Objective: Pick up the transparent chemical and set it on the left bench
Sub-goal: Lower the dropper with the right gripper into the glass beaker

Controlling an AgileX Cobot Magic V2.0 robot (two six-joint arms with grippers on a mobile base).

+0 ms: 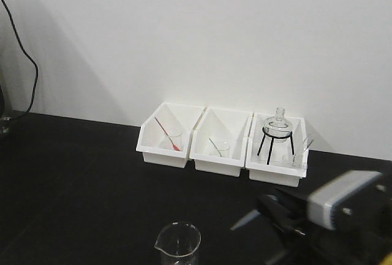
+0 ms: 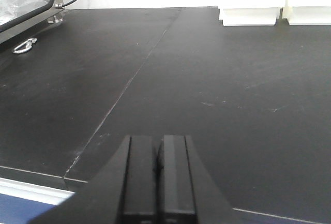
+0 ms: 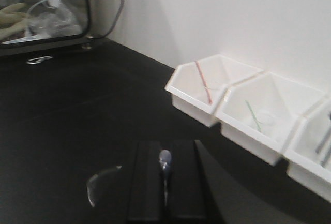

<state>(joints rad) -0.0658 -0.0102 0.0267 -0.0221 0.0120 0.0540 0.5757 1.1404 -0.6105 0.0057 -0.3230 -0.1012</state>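
Two pincers: the right gripper (image 3: 164,169) clenched on a slim clear tool above the bench; the left gripper (image 2: 158,175) clenched empty.

A plain white wall (image 1: 214,38) stands at the back, with soft grey shadows on it. A black cable (image 1: 24,57) hangs down the wall on the left side. In the far left corner sits a clear-fronted box (image 3: 44,9) with a crumpled bag inside. A small metal ring (image 2: 24,45) lies beside it.
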